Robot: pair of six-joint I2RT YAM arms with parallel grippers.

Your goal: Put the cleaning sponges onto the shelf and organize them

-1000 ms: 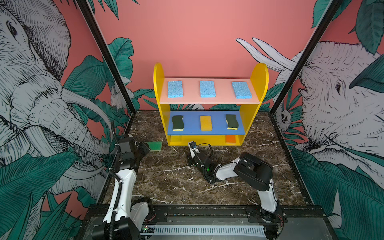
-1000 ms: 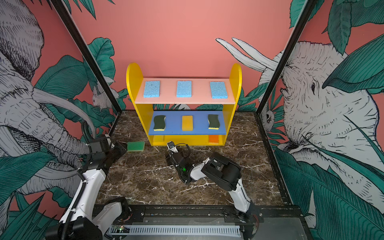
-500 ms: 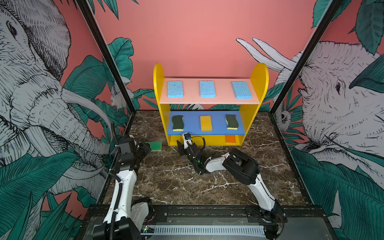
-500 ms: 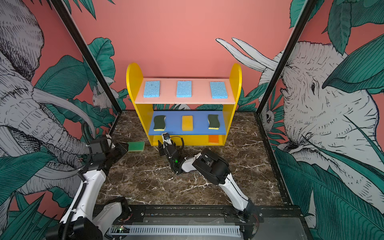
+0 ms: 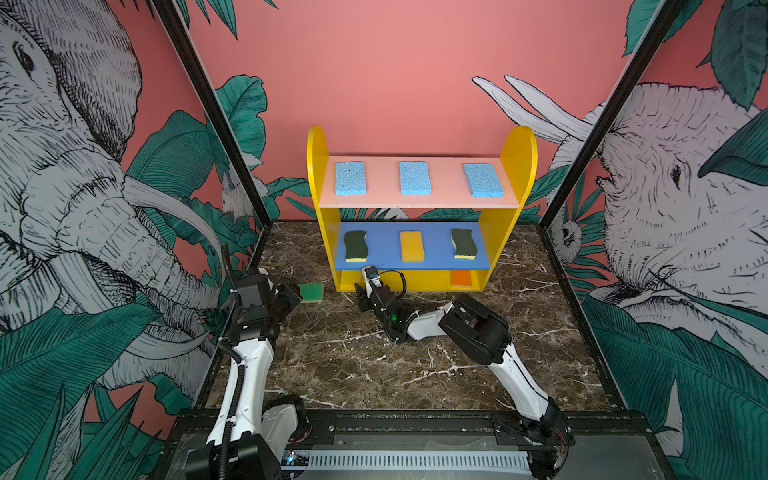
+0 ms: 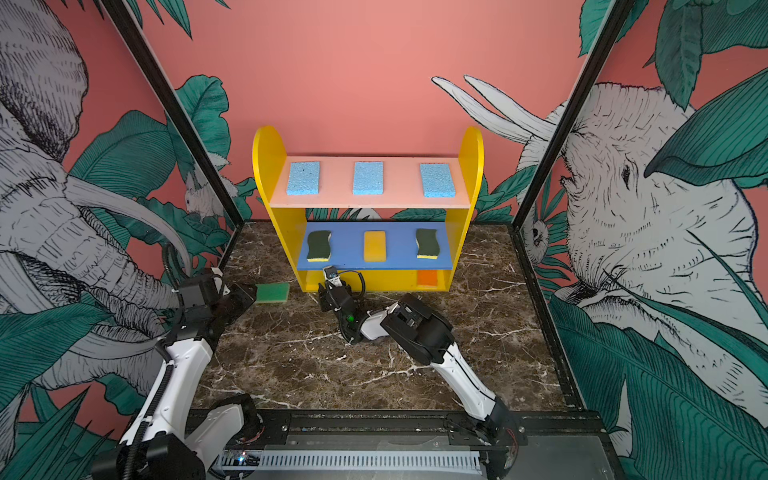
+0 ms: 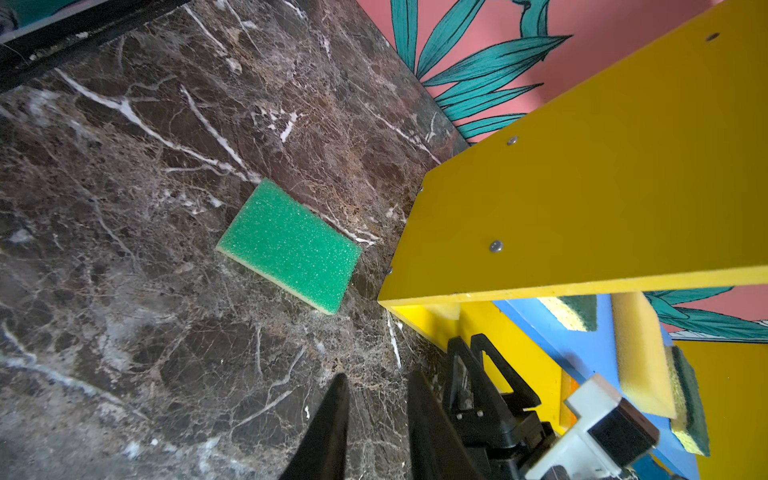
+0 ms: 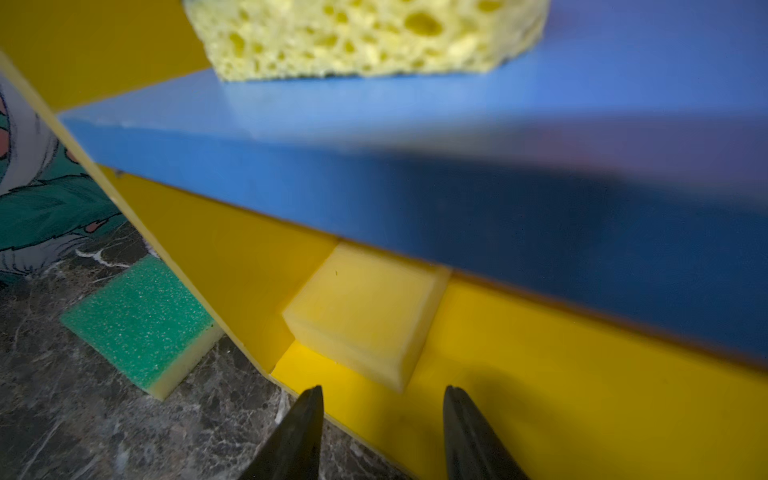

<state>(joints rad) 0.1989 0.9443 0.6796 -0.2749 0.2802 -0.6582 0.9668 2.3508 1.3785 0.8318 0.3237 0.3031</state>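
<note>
The shelf point(image 5: 318, 166) point(image 6: 266, 166) stands at the back. Three light-blue sponges point(image 5: 414, 178) lie on its pink top board. Two wavy dark-green sponges point(image 5: 355, 245) point(image 5: 463, 243) flank a yellow sponge point(image 5: 411, 246) on the blue board. An orange sponge point(image 5: 461, 277) sits at the base's right end and a yellow sponge point(image 8: 365, 316) at its left end. My right gripper point(image 8: 382, 399) point(image 5: 360, 291) is open and empty just before that yellow sponge. A bright green sponge point(image 7: 291, 245) point(image 5: 311, 292) lies on the floor left of the shelf. My left gripper point(image 7: 376, 380) point(image 5: 295, 297) hovers near it, narrowly open and empty.
The floor is dark marble point(image 5: 353, 365). The black frame posts point(image 5: 216, 116) and printed side walls close in on both sides. The shelf's yellow side panel point(image 7: 582, 187) stands right beside the green sponge.
My right arm has swung left and forward from the middle of the floor to the left end of the shelf's base. The left arm and all visible sponges have stayed put.
</note>
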